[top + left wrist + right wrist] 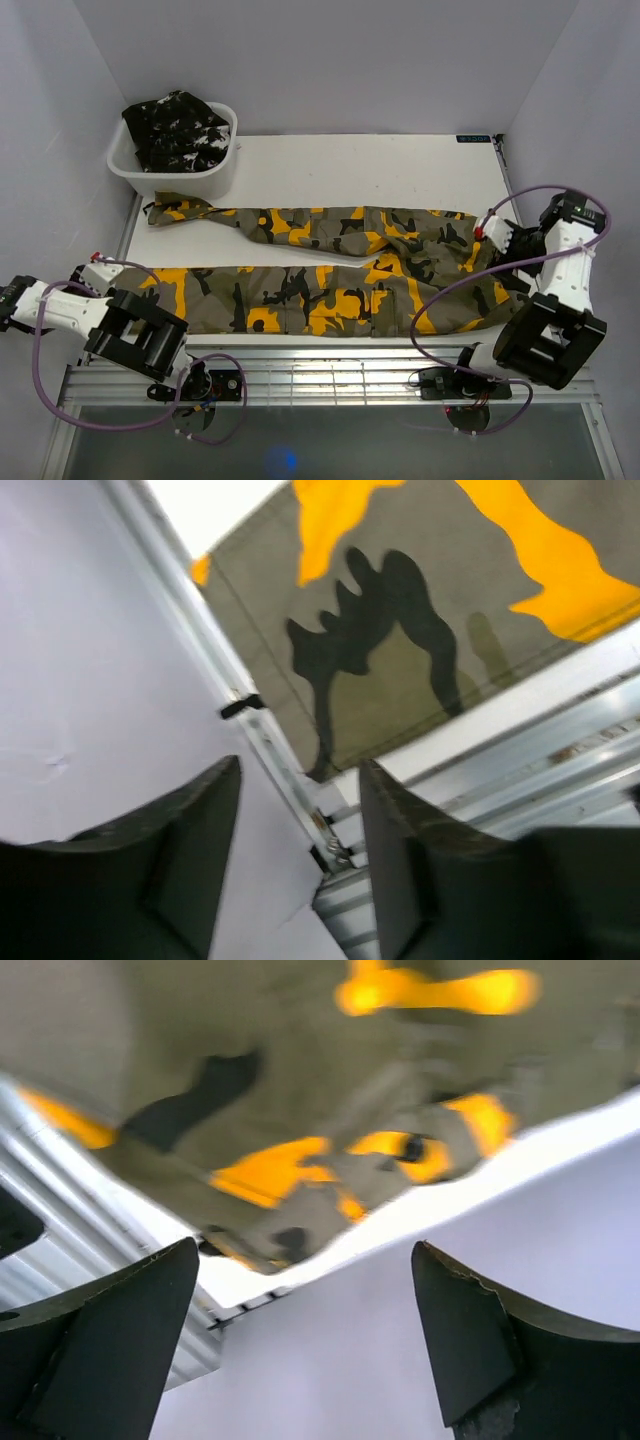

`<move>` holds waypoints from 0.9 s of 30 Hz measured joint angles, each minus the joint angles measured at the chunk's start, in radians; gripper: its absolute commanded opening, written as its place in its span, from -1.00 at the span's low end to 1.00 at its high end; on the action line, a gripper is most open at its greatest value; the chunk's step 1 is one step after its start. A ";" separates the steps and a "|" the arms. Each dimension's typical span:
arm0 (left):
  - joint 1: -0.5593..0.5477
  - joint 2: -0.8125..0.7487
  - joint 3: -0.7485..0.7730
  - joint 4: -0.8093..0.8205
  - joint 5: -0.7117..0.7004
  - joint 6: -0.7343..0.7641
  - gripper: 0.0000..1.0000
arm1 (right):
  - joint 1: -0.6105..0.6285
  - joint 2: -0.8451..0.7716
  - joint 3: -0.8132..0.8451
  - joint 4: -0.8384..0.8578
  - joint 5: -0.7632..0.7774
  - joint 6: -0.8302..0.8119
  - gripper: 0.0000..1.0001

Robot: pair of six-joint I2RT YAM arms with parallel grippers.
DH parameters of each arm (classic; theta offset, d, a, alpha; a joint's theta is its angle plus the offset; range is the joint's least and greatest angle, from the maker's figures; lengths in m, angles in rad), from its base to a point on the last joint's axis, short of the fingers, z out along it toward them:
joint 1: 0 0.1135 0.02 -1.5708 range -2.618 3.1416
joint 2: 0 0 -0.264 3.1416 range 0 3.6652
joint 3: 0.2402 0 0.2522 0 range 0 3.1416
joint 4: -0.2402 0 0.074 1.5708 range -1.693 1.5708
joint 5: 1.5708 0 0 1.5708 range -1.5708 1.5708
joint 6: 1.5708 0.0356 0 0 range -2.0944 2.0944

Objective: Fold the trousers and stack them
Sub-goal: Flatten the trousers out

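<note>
The olive-grey trousers (330, 270) with orange-yellow and black patches lie flat across the table, legs pointing left and waist at the right. The black trousers (178, 128) with white flecks sit bunched in the white tub (190, 182) at the back left. My left gripper (97, 268) is open and empty at the cuff of the near leg. In the left wrist view it (300, 770) hangs over the table's left edge, with the cuff (400, 610) just beyond. My right gripper (492, 228) is open and empty by the waist. In the right wrist view it (305, 1250) faces the waistband (300, 1080).
White walls close in the table on the left, right and back. A slatted metal rail (330, 372) runs along the near edge between the arm bases. Purple cables (440, 300) loop off both arms.
</note>
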 measured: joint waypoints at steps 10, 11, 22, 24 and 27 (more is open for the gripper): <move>-0.288 -0.049 0.013 0.072 0.127 -0.237 0.40 | 0.048 0.202 0.067 0.061 -0.049 0.288 0.34; -0.333 -0.038 0.016 0.111 0.138 -0.315 0.40 | 0.058 0.212 0.044 0.084 -0.040 0.315 0.33; -0.743 0.223 0.124 0.623 0.042 -1.118 0.36 | 0.080 0.233 -0.214 0.355 0.138 0.337 0.14; -0.765 0.294 0.154 0.672 0.005 -1.174 0.37 | 0.086 0.232 -0.161 0.321 0.118 0.339 0.16; -0.765 0.401 0.211 0.727 -0.041 -1.205 0.38 | 0.117 0.232 -0.001 0.290 0.066 0.362 0.17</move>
